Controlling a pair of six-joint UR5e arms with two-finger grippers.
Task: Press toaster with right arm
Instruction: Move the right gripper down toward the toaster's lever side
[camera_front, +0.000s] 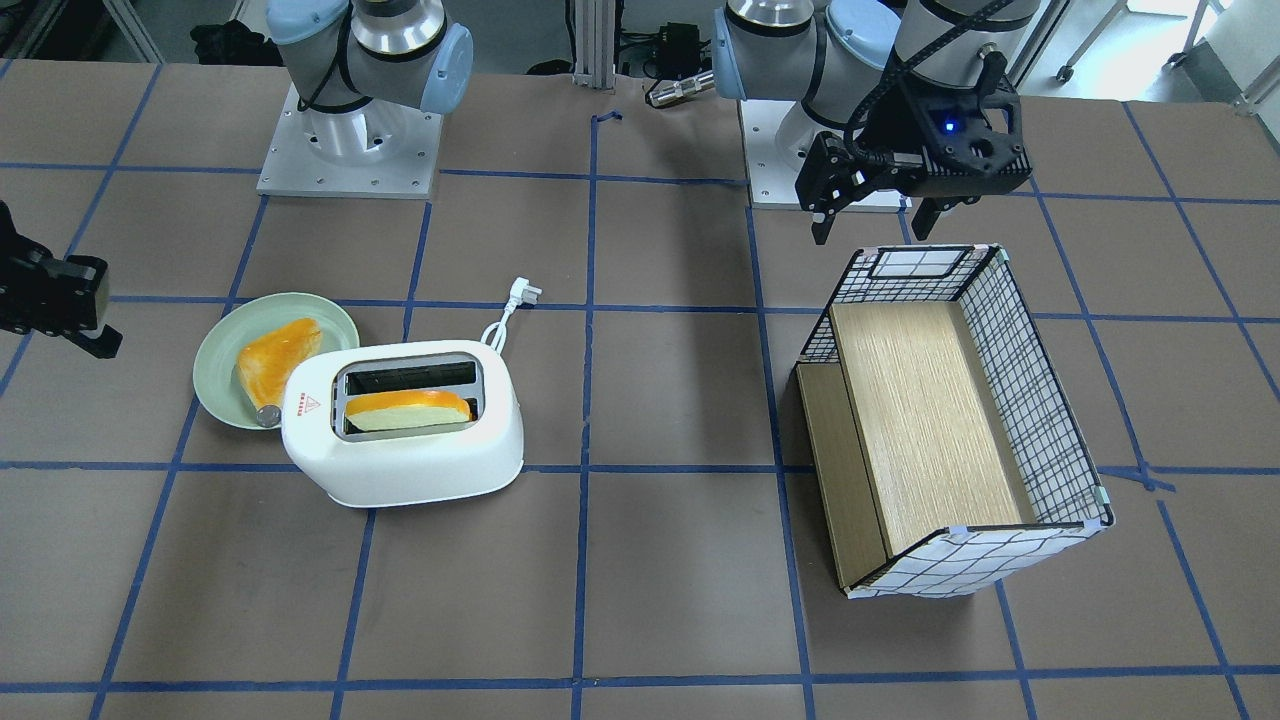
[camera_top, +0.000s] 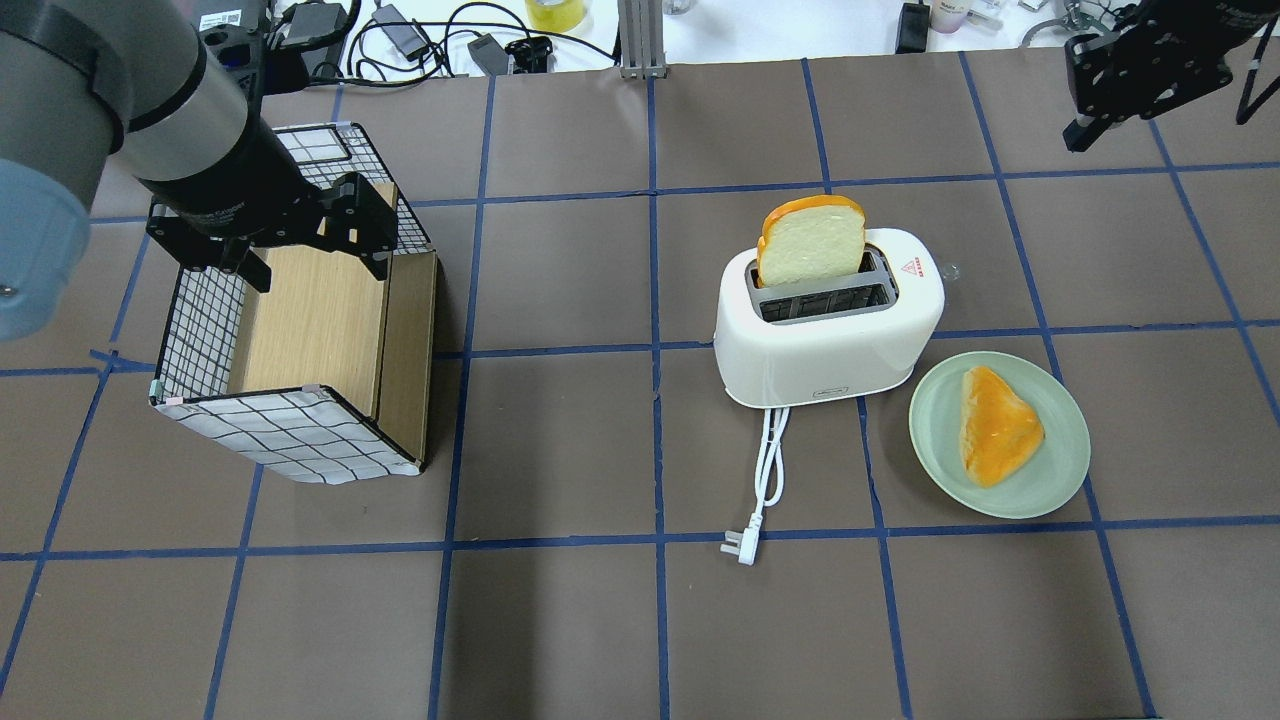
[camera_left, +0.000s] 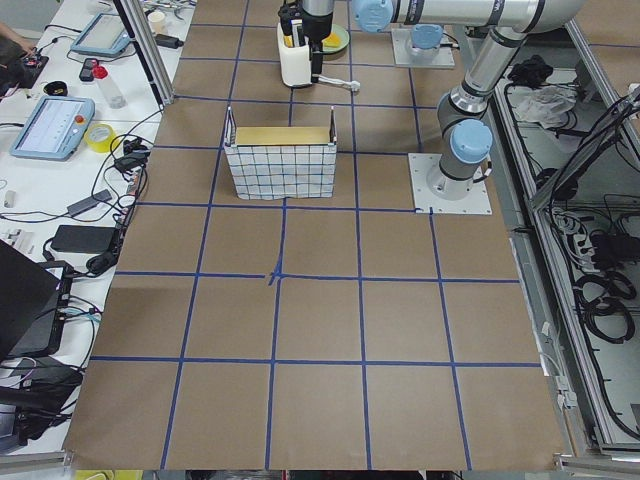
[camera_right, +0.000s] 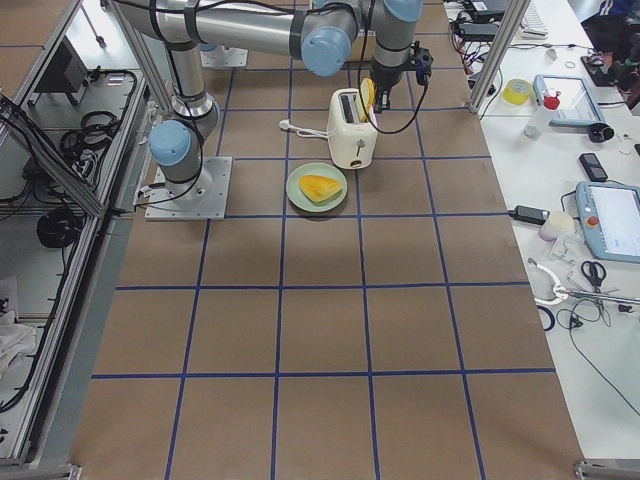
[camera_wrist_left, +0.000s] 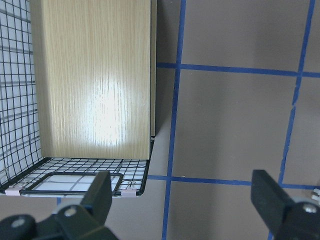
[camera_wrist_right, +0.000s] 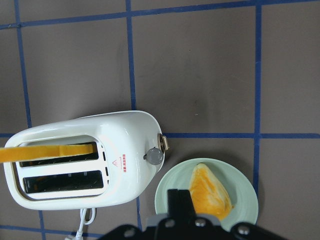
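Observation:
The white toaster stands mid-table with a bread slice upright in one slot. It also shows in the front view and the right wrist view. Its lever and grey knob are on the end facing the plate. My right gripper hangs high, up and away from the toaster towards the table's far right; in the right wrist view its fingers appear closed together and empty. My left gripper is open and empty over the grid-patterned box.
A pale-green plate with an orange-crusted bread piece lies beside the toaster's lever end. The toaster's white cord and plug trail towards the robot. The box has a wooden inner floor.

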